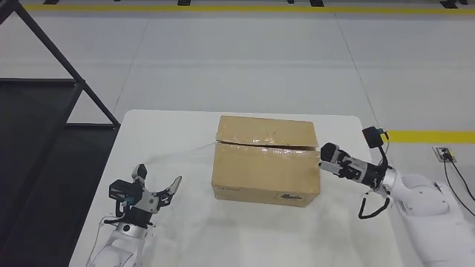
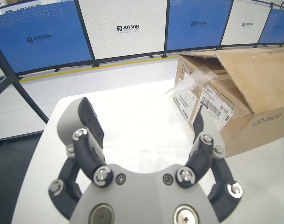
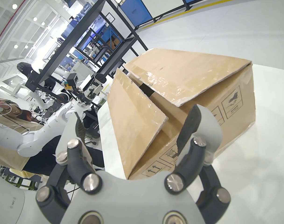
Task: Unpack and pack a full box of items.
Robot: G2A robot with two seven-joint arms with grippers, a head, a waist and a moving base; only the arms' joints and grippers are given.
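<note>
Fingers (image 2: 90, 120) of our left gripper (image 2: 142, 110) stand wide apart with nothing between them, and those of our right gripper (image 3: 137, 117) are spread just as wide and hold nothing either. We take the box (image 1: 263, 170) as our mark: it sits about mid-table, with the table (image 1: 171, 133) showing on every side of it. Our left gripper hovers well off the box's left end, out from its near corner and apart from it. Our right gripper is right up at the box's right end; we cannot tell whether a fingertip touches the cardboard. On top of the box, the two flaps (image 3: 137, 108) are down but not sealed: the seam between them gapes, and their edges lift a little at both ends. A strip of clear tape (image 2: 191, 80) hangs loose from the box's left end and trails out toward our left gripper. Labels (image 2: 214, 103) are stuck on that same end. The gap between the flaps tells us nothing of what lies inside. We judge the task barely begun: the seal looks broken, but the flaps have yet to be folded back, we believe no item has come out, and the whole unpacking, repacking and closing is left to do.
</note>
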